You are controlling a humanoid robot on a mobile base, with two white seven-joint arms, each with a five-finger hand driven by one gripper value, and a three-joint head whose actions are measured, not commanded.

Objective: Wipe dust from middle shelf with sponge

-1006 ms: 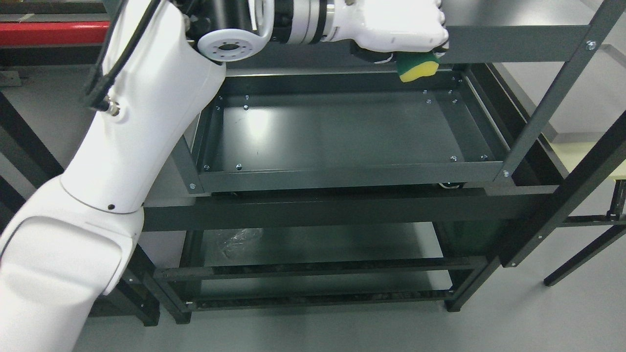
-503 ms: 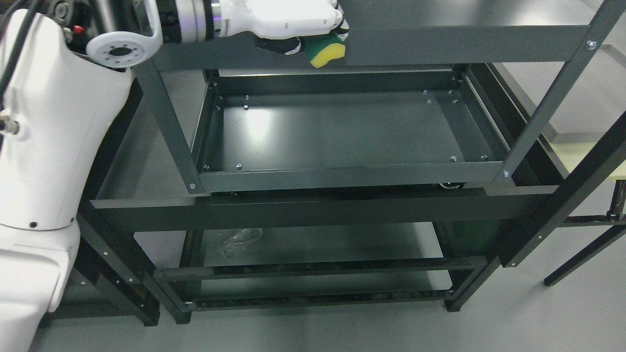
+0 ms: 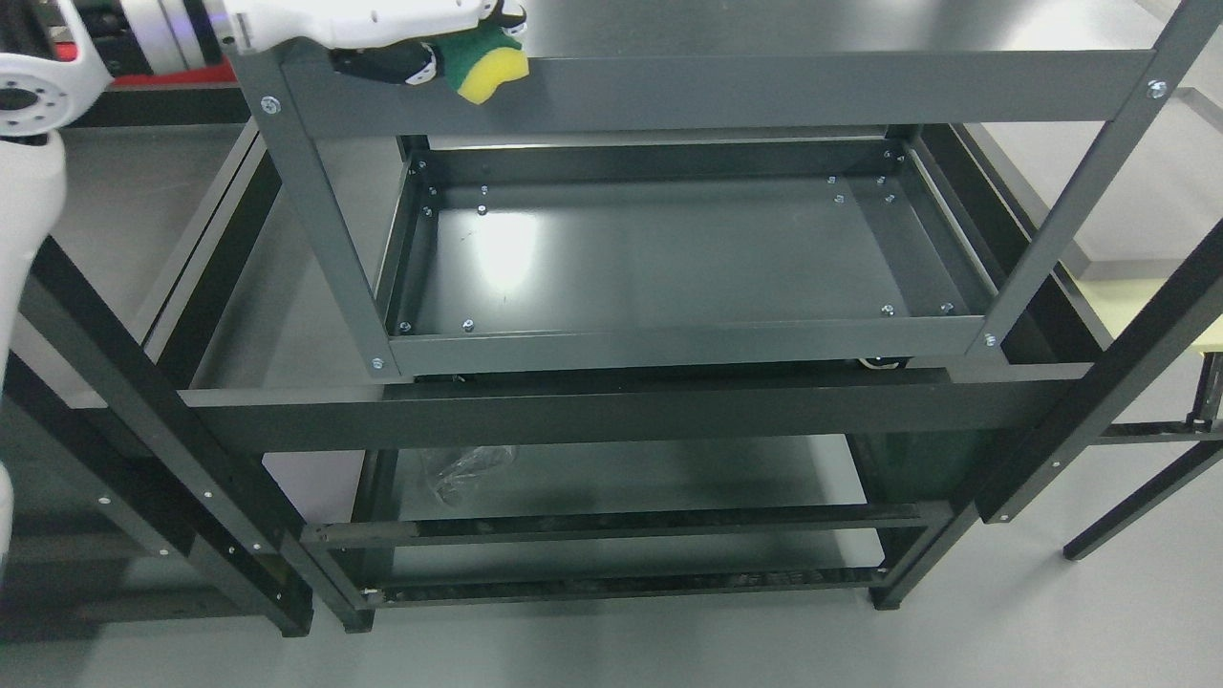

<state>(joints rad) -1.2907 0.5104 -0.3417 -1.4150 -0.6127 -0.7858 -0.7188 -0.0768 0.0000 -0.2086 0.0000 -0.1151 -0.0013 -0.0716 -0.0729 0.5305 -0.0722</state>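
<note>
a: what lies nearest, along the bottom of the frame?

b: the grey floor point(image 3: 1051, 631), then the lowest level of a dark metal rack point(image 3: 611, 411), where a crumpled bit of clear plastic film point(image 3: 465, 465) sits at lower centre-left. a second, darker frame leg point(image 3: 143, 430) slants across the lower left.

a: and farther in?

b: the middle shelf point(image 3: 669, 258), a shallow tray with raised edges, fills the centre of the frame. bright glare falls on its left part, and small bolts mark its corners. nothing rests on it.

a: where is the sponge?

b: at the top of the frame, left of centre. the sponge point(image 3: 485, 65), green over yellow, hangs in front of the front rail of the top shelf point(image 3: 812, 86), well above the middle shelf and not touching it.

a: how is the hand set?

b: the left hand point(image 3: 382, 33), white with dark pads, is curled around the sponge's green upper part; the yellow end sticks out to the right and downward. its arm point(image 3: 24, 143) shows at the upper left edge.

a: the other hand?

b: outside the frame.
</note>
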